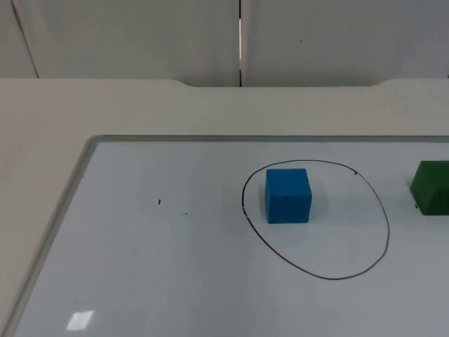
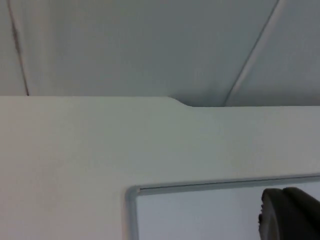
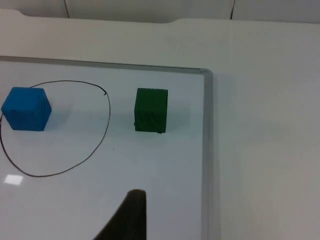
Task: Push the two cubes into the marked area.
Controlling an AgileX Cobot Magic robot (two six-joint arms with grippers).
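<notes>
1. Nearest the top camera I have the whiteboard, its metal frame running up the left side and across the far edge.

2. Further in sits the marked area, a hand-drawn black oval right of the board's middle. Its line does not quite meet at the far side.

3. Blue cube rests inside the oval, in its far-left part, close to the line but not on it as far as I can judge — that one looks done.

4. Green cube lies outside the oval to the right, apart from the line and cut by the top picture's right edge. It is the one left to push.

5. Right gripper: the right wrist view gives me one dark fingertip, hovering nearer than the green cube and touching nothing. I cannot tell how far the fingers are spread. Left gripper: one dark fingertip over the board's far-left corner, well away from both cubes; it is shut. That arm is moving.

6. Risks, as I judge them: an off-centre push could spin the green cube so it slides past the oval, and too long a push could drive it into the blue cube and knock that one out over the left line.

7. Views compared — the right wrist view shows the whole green cube and the board's right frame just beyond it, which the top view crops. The top view shows the full oval.

8. Farthest off, the grey partition wall.
</notes>
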